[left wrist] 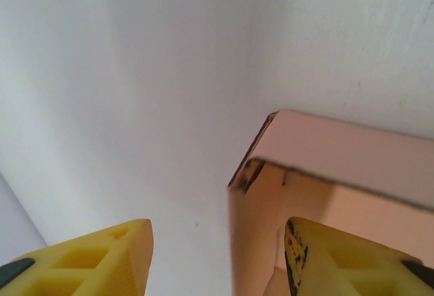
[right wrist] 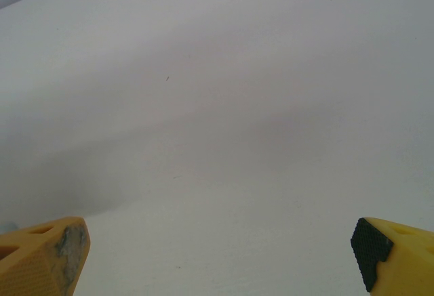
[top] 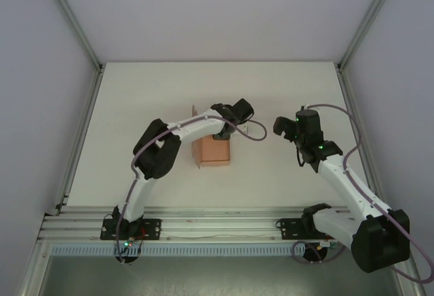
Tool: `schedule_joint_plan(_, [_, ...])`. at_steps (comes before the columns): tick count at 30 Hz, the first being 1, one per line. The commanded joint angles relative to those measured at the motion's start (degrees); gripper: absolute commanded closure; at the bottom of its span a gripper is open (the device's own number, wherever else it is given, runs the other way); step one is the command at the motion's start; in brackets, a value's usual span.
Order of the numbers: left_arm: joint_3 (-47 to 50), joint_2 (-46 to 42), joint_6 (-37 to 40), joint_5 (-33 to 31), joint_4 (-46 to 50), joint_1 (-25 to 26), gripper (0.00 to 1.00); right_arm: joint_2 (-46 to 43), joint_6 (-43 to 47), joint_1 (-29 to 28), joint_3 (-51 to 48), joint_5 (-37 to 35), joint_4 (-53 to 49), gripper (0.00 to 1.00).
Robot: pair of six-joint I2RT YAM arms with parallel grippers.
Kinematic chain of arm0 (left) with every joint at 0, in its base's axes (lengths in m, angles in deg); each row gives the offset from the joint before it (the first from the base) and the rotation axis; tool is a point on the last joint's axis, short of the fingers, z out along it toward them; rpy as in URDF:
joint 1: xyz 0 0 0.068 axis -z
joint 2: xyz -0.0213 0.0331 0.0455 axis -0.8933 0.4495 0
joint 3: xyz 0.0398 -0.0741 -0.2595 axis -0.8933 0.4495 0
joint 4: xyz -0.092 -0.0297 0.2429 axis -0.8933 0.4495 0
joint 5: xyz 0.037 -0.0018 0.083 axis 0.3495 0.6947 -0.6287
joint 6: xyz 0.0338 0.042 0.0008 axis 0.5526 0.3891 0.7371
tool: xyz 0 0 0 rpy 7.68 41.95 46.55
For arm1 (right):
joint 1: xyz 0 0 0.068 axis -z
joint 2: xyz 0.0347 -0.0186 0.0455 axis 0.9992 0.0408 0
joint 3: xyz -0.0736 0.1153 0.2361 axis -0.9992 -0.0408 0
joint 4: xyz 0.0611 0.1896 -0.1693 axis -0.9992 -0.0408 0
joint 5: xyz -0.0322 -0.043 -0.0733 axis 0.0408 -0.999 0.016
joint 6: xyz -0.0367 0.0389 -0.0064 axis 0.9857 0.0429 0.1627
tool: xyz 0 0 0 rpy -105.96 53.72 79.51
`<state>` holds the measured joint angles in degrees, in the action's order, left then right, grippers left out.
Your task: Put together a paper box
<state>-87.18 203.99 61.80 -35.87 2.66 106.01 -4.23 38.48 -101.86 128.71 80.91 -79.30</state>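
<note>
Risk, snag: the left gripper (left wrist: 217,269), two yellow wedge fingers on the left arm, has one finger (left wrist: 339,262) hard up against the salmon-pink thin-card paper box (left wrist: 339,167). If it pulls away at a slant, that finger could catch the light card and drag or tip the box.
Risk, spring-back: the lid panel gapes at the box's near corner and a tab edge shows in the slot. With nothing pinching it, the thin card may lift open.
Left gripper, opening: roughly half open, jaws well apart.
Left gripper, hold: it grips nothing. The box's corner wall stands between the fingers, close by one of them, and I cannot tell if they touch. The other finger (left wrist: 95,259) is clear of the box.
Box, place: standing folded up on the white table top (top: 149,93), under the left gripper, with a thin flap standing along its left side.
Right gripper (right wrist: 217,255), opening: jaws at full spread, empty.
Right gripper, place: well to the right of the box, over bare table top.
</note>
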Motion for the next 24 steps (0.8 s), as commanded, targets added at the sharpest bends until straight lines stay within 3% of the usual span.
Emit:
schedule_joint_plan(1, [0.5, -3.2, 1.6, 3.7, 3.0, -0.6, 0.44, -1.1, 0.7, 0.3, 2.3, 0.0, -1.7, 0.0])
schedule_joint_plan(12, [-6.4, 0.8, 2.0, 11.3, 10.9, -5.2, 0.32, 0.8, 1.7, 0.3, 3.3, 1.0, -1.3, 0.0])
schedule_joint_plan(24, [-11.1, 8.5, 2.8, 16.2, 12.5, -7.5, 0.34, 4.5, 2.0, 0.3, 4.8, 1.8, -1.2, 0.0])
